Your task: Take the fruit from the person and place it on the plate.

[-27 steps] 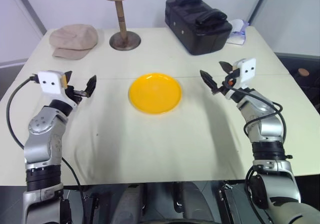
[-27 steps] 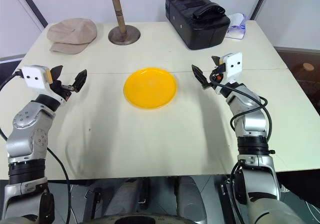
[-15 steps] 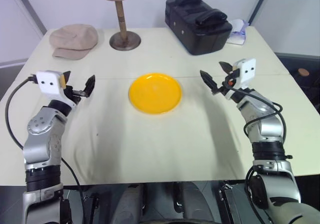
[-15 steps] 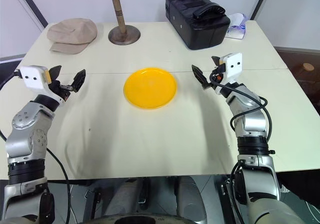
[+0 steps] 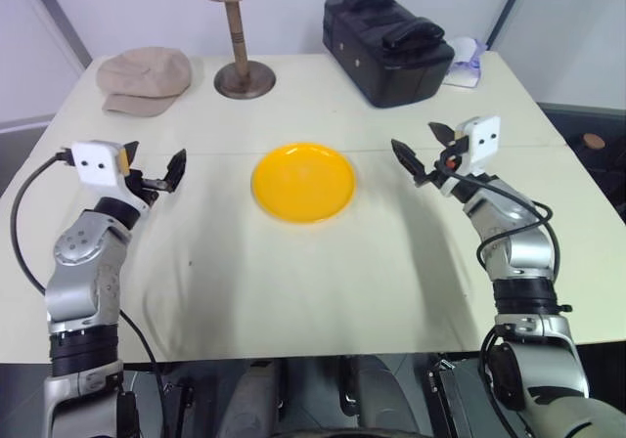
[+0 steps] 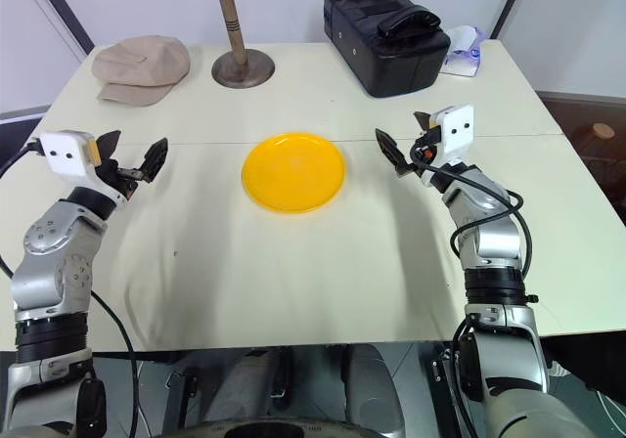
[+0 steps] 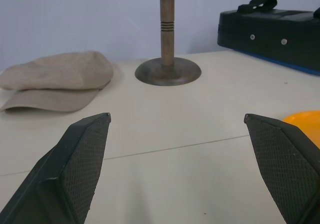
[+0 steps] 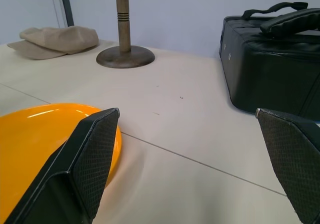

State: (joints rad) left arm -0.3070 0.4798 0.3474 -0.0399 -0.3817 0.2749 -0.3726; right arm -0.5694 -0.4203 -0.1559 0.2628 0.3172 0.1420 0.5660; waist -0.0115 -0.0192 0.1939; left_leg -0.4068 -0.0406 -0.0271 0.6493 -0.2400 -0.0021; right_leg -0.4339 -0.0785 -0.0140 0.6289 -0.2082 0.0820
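Fingers spread wide and empty on both sides: left gripper (image 5: 158, 172) raised over the desk (image 5: 323, 262) to the left of the plate (image 5: 303, 181), right gripper (image 5: 423, 153) raised to the plate's right, tips angled toward it. From left to right along the far edge: tan cap (image 5: 144, 81), wooden stand (image 5: 235, 37), black bag (image 5: 388, 49), a small white and blue packet (image 5: 462, 66) at the far right corner. Plate bare, in the middle of the desk, between the two grippers and well apart from the far row. No banana and no person to point to yet, so fruit still to be handed over; task apparently at its very start, waiting for the hand-off.

For the step in hand, judged from this layout:
- Keep fingers parted until the banana sits between them; close across its middle, not at a tip, to stop it swinging.
- Meet the offered fruit above open desk, away from stand and bag.
- Squeeze lightly: soft skin, easy to bruise, smooth enough to slip.
- Carry low over the plate, lay the curve flat inside the rim, then release; likely to roll or overhang if dropped from height, being about as long as the plate is wide.
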